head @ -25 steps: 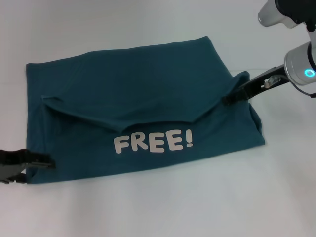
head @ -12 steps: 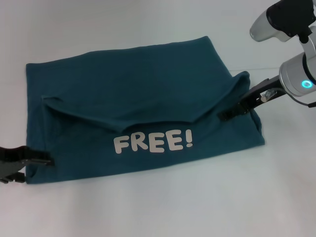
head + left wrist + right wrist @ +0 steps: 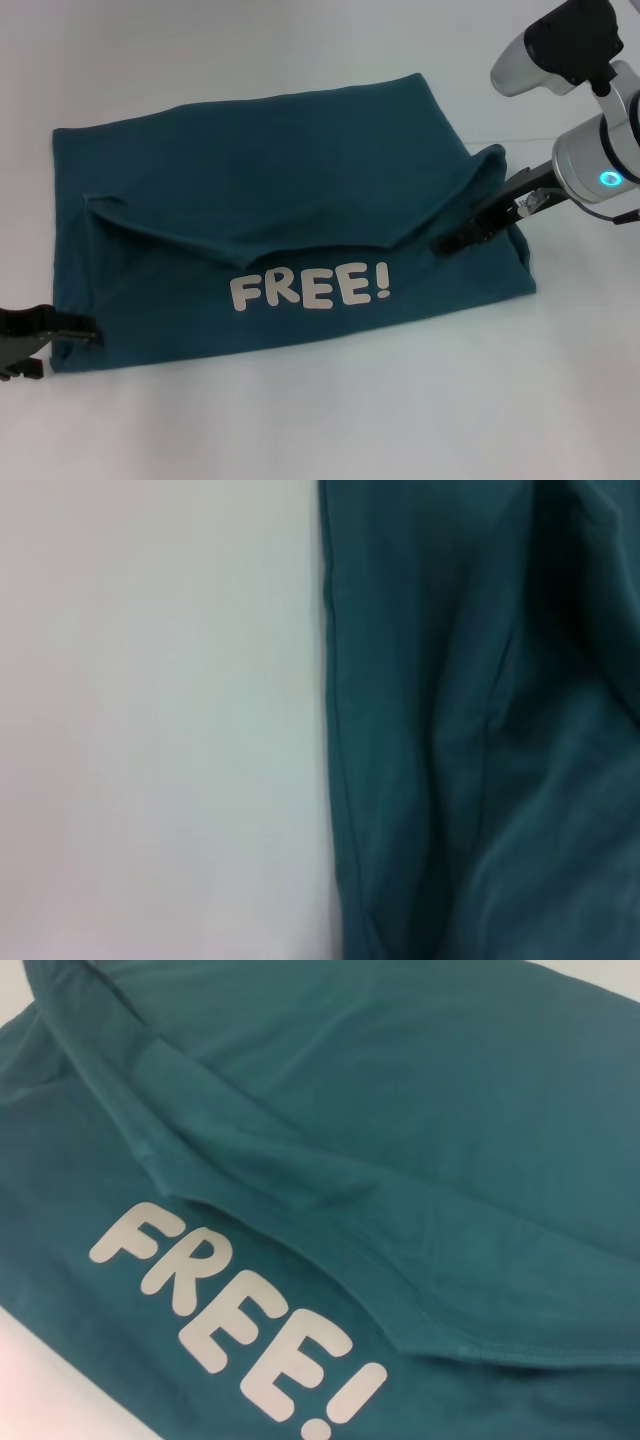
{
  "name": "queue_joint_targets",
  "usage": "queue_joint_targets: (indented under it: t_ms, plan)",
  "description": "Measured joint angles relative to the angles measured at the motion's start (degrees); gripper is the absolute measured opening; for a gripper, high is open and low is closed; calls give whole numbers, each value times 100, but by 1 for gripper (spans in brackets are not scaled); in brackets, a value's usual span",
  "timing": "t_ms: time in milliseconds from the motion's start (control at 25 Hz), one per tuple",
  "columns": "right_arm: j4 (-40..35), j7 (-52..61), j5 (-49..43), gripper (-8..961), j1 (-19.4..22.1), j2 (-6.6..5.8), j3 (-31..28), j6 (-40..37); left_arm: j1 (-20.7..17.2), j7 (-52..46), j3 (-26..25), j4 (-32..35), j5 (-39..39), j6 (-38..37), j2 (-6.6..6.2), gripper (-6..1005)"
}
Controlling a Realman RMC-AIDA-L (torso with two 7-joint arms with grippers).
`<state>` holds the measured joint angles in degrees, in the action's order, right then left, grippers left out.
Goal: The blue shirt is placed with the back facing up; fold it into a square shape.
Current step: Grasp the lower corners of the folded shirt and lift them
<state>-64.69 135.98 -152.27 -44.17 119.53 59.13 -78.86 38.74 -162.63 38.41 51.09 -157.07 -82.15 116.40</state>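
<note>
Since a second ago the right gripper [image 3: 452,240] has slid inward above the shirt's right side, toward the lettering, and the left gripper [image 3: 85,331] has drawn slightly down and outward at the near left corner; the cloth itself lies as it did.

On the white table [image 3: 300,420] the blue shirt [image 3: 270,170] rests partly folded into a wide rectangle. Its near part shows the front, with white "FREE!" lettering [image 3: 310,288] reading upright in the head view, and a plain flap of the same teal cloth is folded down over it from the far side, its lower edge sagging to a shallow point just above the letters. A small fold of fabric stands up at the right edge, next to the right arm.

That arm reaches in from the right, its black fingertips open above the shirt, just right of the exclamation mark. At the near left corner the other gripper's dark fingers meet the hem, and it is open too. Its wrist camera shows only the shirt's stitched edge [image 3: 335,730] lying straight against bare tabletop [image 3: 150,720].
</note>
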Motion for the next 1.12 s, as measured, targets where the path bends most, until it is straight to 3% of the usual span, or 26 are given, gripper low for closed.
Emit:
queue_joint_targets:
  t_ms: [760,1120]
  plan:
    - [-9,5,13,921,-47,0,28,24,270,190,43,-515,74,236,-18,897]
    - [-27,28,47,920,-7,0,20,26,310,659,23,-555,202,230,69,893]
